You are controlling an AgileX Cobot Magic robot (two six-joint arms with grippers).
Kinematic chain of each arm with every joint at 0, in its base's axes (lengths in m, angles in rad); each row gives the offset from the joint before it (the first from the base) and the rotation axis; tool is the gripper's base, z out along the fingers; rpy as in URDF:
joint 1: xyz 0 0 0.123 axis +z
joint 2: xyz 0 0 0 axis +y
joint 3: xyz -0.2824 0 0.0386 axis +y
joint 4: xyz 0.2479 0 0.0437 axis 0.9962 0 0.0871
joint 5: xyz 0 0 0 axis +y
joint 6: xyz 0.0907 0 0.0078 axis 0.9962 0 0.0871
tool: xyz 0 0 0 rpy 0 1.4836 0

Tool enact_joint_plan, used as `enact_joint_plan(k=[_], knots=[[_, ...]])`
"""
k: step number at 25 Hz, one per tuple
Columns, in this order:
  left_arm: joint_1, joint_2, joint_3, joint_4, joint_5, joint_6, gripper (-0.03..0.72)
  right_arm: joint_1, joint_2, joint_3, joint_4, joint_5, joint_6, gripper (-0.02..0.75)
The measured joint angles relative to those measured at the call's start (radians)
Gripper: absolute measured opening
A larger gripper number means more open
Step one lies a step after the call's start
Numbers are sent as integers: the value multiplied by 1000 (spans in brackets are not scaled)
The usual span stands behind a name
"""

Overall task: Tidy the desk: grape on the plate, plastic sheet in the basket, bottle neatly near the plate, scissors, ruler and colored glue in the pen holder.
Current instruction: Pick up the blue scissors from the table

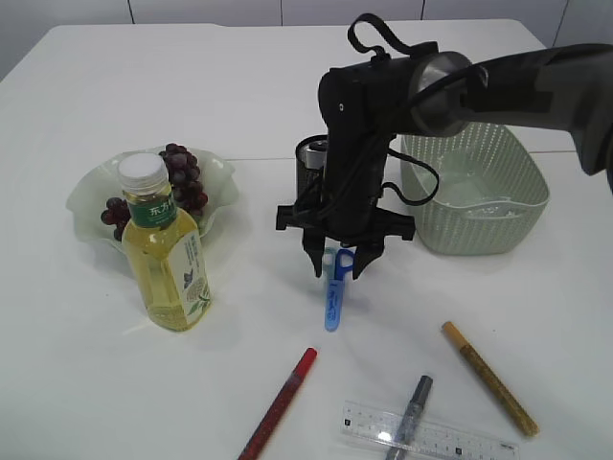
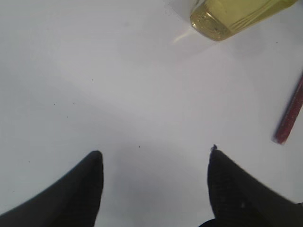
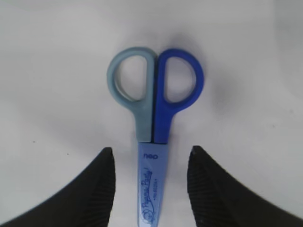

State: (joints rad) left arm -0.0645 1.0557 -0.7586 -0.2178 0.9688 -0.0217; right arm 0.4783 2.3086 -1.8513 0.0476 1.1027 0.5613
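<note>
The exterior view looks down at a slant from the near side of the white table [image 1: 86,402], taking in the whole spread from some way off. The right wrist view faces straight down, close over the scissors [image 3: 154,123], which also show mid-table in the exterior view. The left wrist view looks down, well above bare tabletop, sharing the bottle [image 2: 232,14] and red glue stick [image 2: 289,118] with the exterior view.

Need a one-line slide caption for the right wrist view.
Open right gripper straddles the sheathed blade of the blue-and-grey scissors lying flat on the white table, not yet gripping.
</note>
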Motion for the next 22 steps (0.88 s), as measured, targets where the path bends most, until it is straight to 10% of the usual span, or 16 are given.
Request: enact_joint_plan(k=[22], knots=[[0, 0, 0, 8, -23, 0, 506, 0, 58, -8, 13, -26, 6, 298]])
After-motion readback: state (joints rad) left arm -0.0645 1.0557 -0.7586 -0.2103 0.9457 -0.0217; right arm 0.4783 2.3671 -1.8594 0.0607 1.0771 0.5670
